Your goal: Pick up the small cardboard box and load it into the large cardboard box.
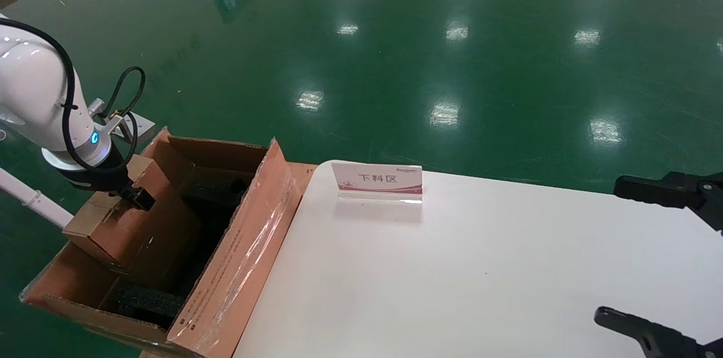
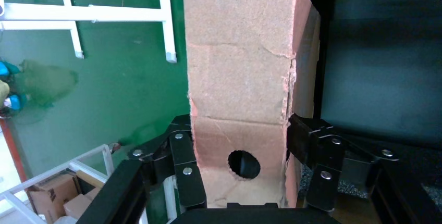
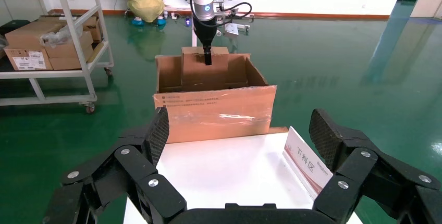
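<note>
Gripping the small cardboard box [image 1: 104, 222] across its narrow width, your left gripper [image 1: 133, 195] is holding it over the large cardboard box [image 1: 237, 256], tilted, its long axis running along the carton's length and its lower end dipping inside. Your right gripper [image 3: 240, 140] is idling wide open over the white table [image 1: 480, 267].

A white table [image 1: 486, 284] carries one upright sign card [image 1: 377, 181].

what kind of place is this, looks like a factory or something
Probably a factory or warehouse packing station. The glossy green floor looks industrial, a white wheeled metal rack holds stacked cartons, and a small sign card marks the white table beside the long brown corrugated carton.
</note>
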Robot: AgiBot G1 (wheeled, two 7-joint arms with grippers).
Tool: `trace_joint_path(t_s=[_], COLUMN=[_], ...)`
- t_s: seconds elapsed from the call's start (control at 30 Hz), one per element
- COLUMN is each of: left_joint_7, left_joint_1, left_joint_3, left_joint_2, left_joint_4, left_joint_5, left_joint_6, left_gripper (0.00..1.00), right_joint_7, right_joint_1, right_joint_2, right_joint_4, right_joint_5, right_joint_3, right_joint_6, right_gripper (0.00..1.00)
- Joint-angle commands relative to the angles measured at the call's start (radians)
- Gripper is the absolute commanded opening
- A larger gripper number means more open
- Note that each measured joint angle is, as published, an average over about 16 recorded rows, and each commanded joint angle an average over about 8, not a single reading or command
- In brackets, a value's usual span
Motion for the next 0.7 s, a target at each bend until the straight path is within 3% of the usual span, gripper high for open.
trace_joint_path(t_s=[0.03,0.7], left_joint_7=[0.0,0.015], left_joint_1=[0.0,-0.024], left_joint_3=[0.0,-0.011], left_joint_2=[0.0,-0.009], left_joint_4=[0.0,-0.031], left_joint_5=[0.0,-0.003], left_joint_6=[0.0,-0.015], left_gripper=[1.0,1.0], right_joint_7=[0.0,0.0], right_joint_1=[0.0,0.0], right_joint_2=[0.0,0.0], right_joint_4=[0.0,0.0], right_joint_5=[0.0,0.0], right_joint_3=[0.0,0.0], right_joint_6=[0.0,0.0], right_gripper=[1.0,1.0])
